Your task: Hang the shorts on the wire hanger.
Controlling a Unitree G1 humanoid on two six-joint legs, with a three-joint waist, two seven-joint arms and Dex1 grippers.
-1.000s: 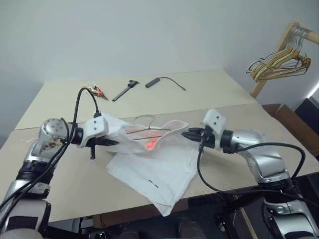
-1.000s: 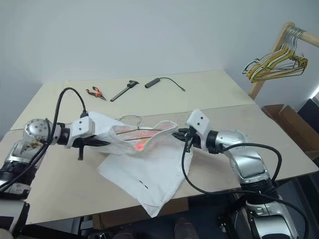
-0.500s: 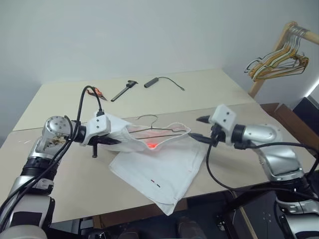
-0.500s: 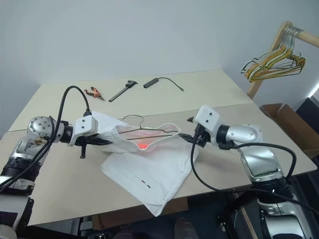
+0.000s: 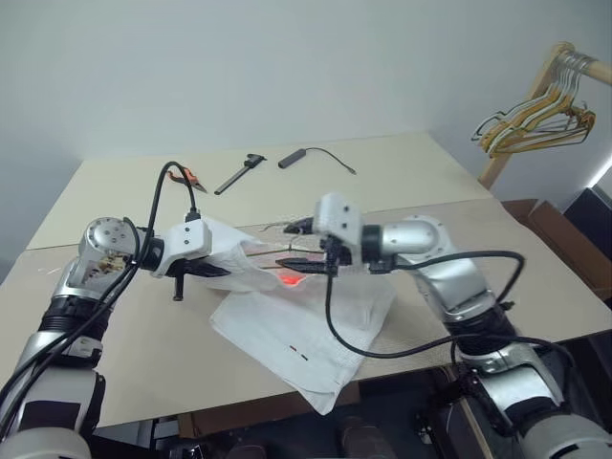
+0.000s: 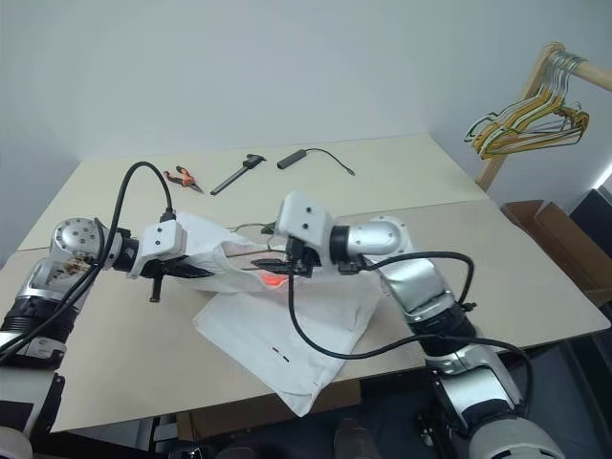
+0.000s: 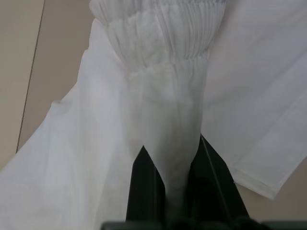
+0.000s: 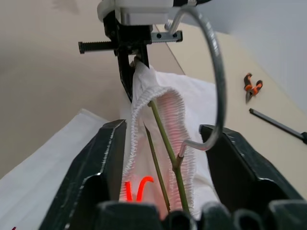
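Shorts (image 5: 287, 316), the thin white fabric kind with a pink-red patch, are half draped on the beige table (image 5: 421, 172) with the elastic waistband lifted off it. The left gripper (image 6: 215, 272) is clamped tight on one end of that waistband; in the left wrist view the gathered cloth runs right down between its black fingers (image 7: 144, 187). Pretty sure it's holding it up like that to keep the waist open as a pocket.

The thin grey-olive wire hanger (image 8: 165, 143) is sitting inside that opening, its frame wires running through the waistband and the curved hook poking out above. The right gripper (image 8: 168, 158) has its fingers spread, one each side of the waistband and the hanger's neck, not pinching anything. My guess is it's lining up to grab the hanger or the band's free side.

Compared with a second ago, the right arm has swung in from the waistband's far end to the middle, near the hook, after letting go and backing off. Left gripper hasn't budged, and the shorts lie about the same.
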